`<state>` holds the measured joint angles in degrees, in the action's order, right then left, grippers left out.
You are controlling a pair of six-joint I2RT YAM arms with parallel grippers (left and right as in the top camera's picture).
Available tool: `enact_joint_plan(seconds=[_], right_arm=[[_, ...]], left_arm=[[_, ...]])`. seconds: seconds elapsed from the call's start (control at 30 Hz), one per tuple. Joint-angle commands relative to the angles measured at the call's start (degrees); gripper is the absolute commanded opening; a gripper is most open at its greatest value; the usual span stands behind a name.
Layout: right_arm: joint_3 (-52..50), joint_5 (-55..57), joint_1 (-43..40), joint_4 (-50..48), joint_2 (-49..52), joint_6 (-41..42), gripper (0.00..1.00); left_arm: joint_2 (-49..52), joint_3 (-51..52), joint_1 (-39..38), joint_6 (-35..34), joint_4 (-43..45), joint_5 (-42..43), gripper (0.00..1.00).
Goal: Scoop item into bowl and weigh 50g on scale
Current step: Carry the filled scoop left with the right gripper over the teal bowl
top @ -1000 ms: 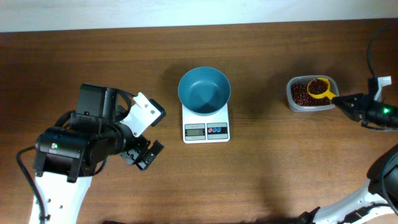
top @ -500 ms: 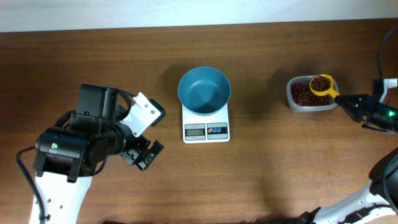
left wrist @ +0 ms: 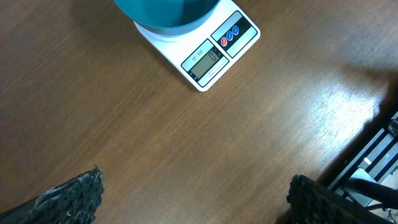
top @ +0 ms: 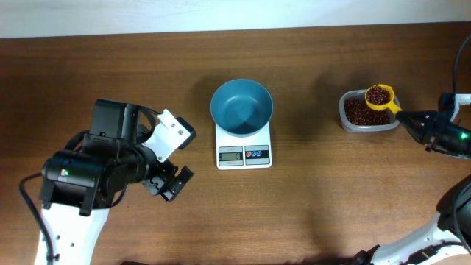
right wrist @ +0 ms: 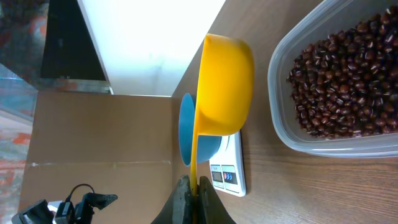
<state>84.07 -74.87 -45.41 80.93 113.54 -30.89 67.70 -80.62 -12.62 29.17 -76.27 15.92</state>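
Observation:
The teal-blue bowl [top: 241,107] stands empty on the white scale [top: 243,152] at mid-table. It also shows in the left wrist view [left wrist: 165,14] with the scale [left wrist: 211,59]. My right gripper [top: 412,120] is shut on the handle of a yellow scoop [top: 380,98] filled with reddish-brown beans, held above the far right edge of the clear tub [top: 362,112] of beans. In the right wrist view the scoop [right wrist: 225,84] hangs left of the tub's beans [right wrist: 346,81], my fingers [right wrist: 193,196] clamping its handle. My left gripper [top: 171,184] is open and empty over bare table, left of the scale.
The left arm's black body [top: 96,165] fills the left side of the table. The right arm's cable [top: 450,103] sits at the right edge. Bare wood lies between scale and tub.
My right gripper has lifted the bean-filled scoop up out of the tub. The left arm has not moved.

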Motion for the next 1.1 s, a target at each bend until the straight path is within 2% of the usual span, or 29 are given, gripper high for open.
enact_joint_plan(seconds=[0.0, 1.07], right_arm=[[-0.4, -2.8, 0.3, 1.0, 0.4, -2.2, 0.04], [-0.4, -12.4, 28.1, 0.8, 0.4, -2.1, 0.04]], left_arm=[[-0.3, -0.9, 0.3, 0.9, 0.1, 0.9, 0.99], [-0.3, -0.9, 0.3, 0.9, 0.1, 0.9, 0.99]])
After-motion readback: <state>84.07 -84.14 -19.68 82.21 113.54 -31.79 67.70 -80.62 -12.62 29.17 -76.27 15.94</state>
